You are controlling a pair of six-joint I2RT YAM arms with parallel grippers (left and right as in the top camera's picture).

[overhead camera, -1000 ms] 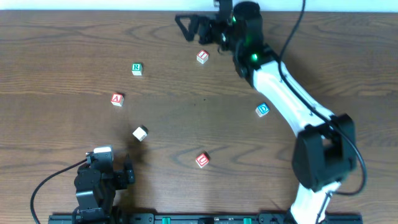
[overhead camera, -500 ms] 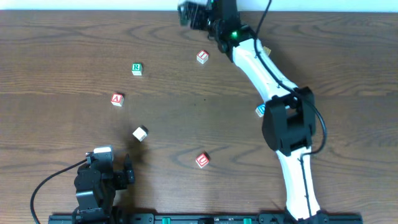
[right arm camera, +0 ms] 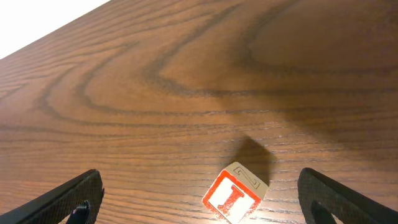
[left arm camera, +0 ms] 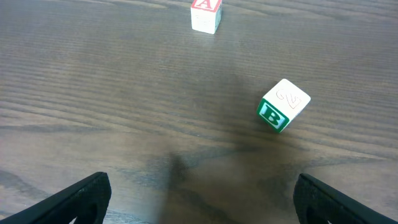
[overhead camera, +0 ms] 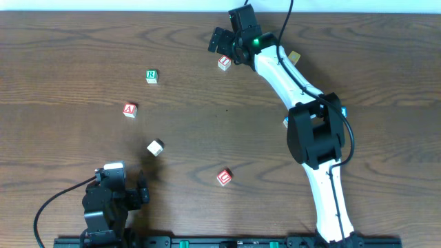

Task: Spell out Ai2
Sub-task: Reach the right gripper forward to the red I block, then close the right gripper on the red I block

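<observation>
The right gripper (right arm camera: pixel 199 180) has swung back from the table's far edge and now hangs over the I cube (right arm camera: pixel 235 194); no cube has shifted. Its fingers are spread wide, and the I cube lies low between them in the wrist view, untouched. The left gripper (left arm camera: pixel 202 196) is parked at the near edge, equally wide and empty, with the A cube (overhead camera: pixel 129 109) well ahead of it. I cannot find a 2 face anywhere; the B cube (left arm camera: pixel 283 106) shows only a faint embossed top. My worry is that the I cube sits turned cornerwise to the fingers. Closing may catch two corners and spin it or squirt it away across the table (right arm camera: pixel 186 74), whose dark woodgrain looks smooth and slightly glossy. The cubes are pale wood with softened edges and painted frames, likely light enough to skid from a nudge.
</observation>
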